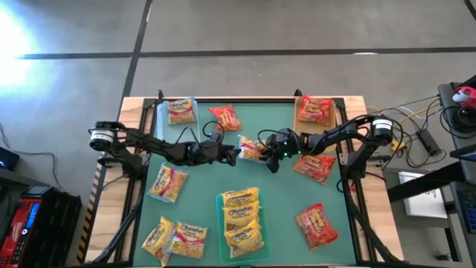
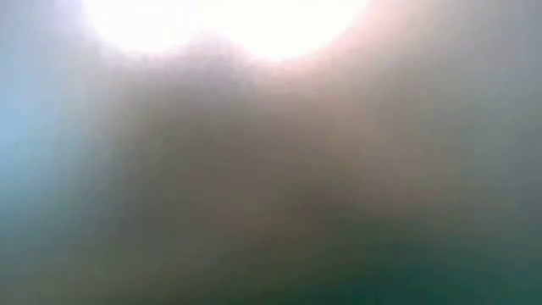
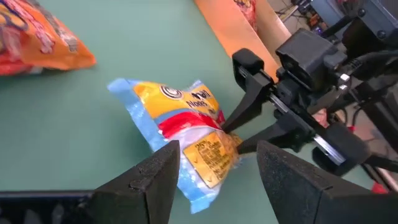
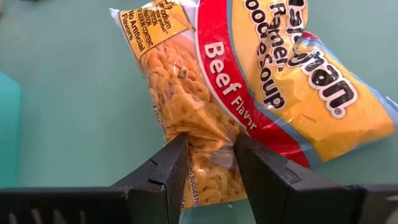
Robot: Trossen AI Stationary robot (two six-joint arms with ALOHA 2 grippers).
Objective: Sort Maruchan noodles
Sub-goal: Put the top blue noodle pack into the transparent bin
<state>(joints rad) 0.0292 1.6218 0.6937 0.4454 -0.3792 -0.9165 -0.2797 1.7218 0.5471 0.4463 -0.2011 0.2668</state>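
Grey concrete floor around a wood-framed worktop (image 1: 134, 112) with a flat green mat; cables and gear sit off to the right. The low view is a washed-out blur, so we get nothing from it.

We count about twelve Maruchan noodles packets, all small, flat, squarish crinkly plastic. Red/orange ones, about four: one at the top centre (image 1: 224, 117), one in the top right corner (image 1: 314, 109), one at mid right (image 1: 315, 165), one at the lower right (image 1: 317, 225). Yellow ones, about seven: one at the top left (image 1: 181, 110), one at mid left (image 1: 168, 182), two touching at the bottom left (image 1: 176, 238), and a stack of about three in a pale green tray (image 1: 221, 223) at bottom centre (image 1: 243, 217); the exact stack count is hard to tell.

The twelfth, a beef packet (image 1: 252, 148), is at the mat's centre between the two arms. It is glossy film, yellow with a red band, blue edges and a clear window showing wavy noodles, and it is creased and puckered.

The right hand (image 1: 266, 150) is clamped on that packet's edge, dark fingers pinching the clear noodle end. The left hand (image 1: 233, 155) sits just beside the other end, fingers apart on either side of the packet's corner, not gripping as far as we can see.
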